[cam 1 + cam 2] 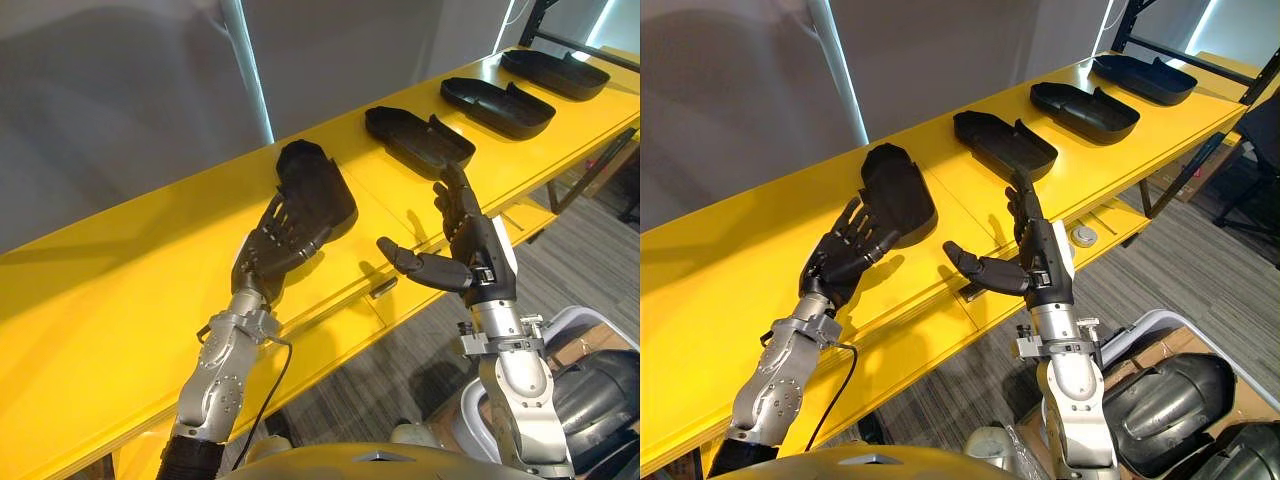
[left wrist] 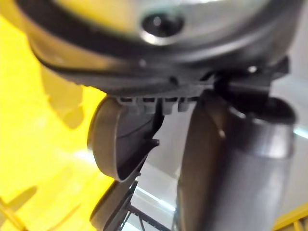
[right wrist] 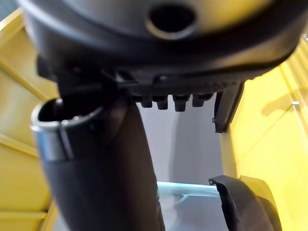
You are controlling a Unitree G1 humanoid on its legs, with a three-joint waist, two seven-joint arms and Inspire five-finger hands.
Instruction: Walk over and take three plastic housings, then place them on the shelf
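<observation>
Several black plastic housings lie in a row on the long yellow shelf [image 1: 120, 290]. The nearest housing [image 1: 320, 185] lies flat on the shelf. My left hand [image 1: 275, 245] lies against its near side with straight fingers, open; the left wrist view shows that housing [image 2: 115, 139] just past the thumb [image 2: 226, 163]. My right hand [image 1: 470, 250] hovers open at the shelf's front edge, fingers upright and thumb out to the left, holding nothing. It stands just short of the second housing [image 1: 418, 137]. A third housing [image 1: 497, 106] and a fourth housing [image 1: 555, 72] lie farther right.
A lower yellow ledge runs under the shelf's front and carries a small round white part [image 1: 1083, 236]. A black rack frame [image 1: 1140, 30] stands at the far right end. A container with dark moulded parts [image 1: 1170, 400] sits on the grey carpet at lower right.
</observation>
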